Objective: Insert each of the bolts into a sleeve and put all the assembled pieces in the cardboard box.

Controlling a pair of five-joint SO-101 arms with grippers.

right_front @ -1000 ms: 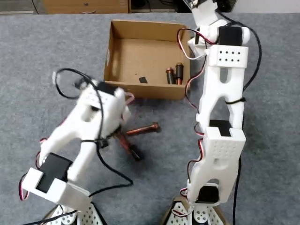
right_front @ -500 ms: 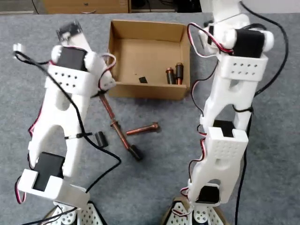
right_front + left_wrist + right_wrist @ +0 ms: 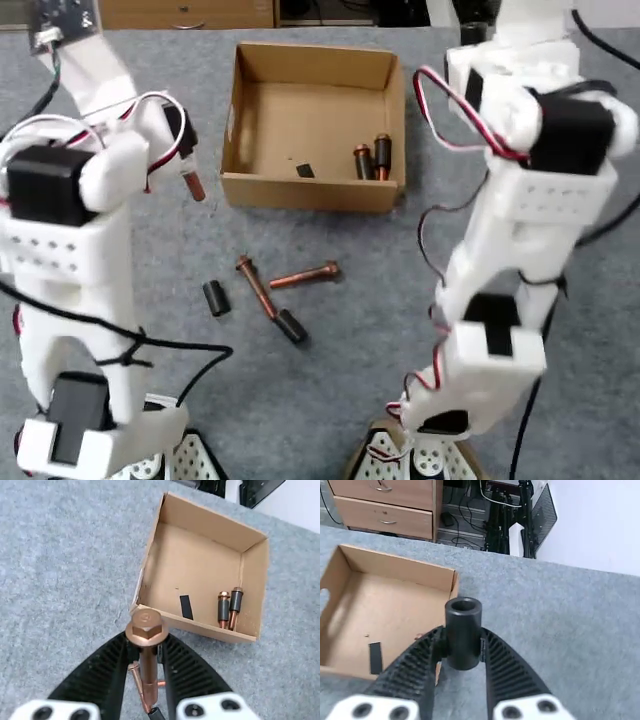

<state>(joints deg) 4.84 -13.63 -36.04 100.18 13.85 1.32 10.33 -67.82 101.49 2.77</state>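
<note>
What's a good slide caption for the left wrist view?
Left end effector gripping a bolt near the box, which holds two sleeved bolts.

Claw [image 3: 462, 646] gripping black sleeve [image 3: 463, 625] upright; cardboard box [image 3: 395, 575] sitting open just beyond claw on grey tabletop [image 3: 565, 620].

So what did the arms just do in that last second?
The left tool picked a bolt off the table and swung it up to the left of the box. The right arm lifted too; the right tool holds a sleeve. The loose bolts, loose sleeves and the two pieces in the box stayed put.
</note>
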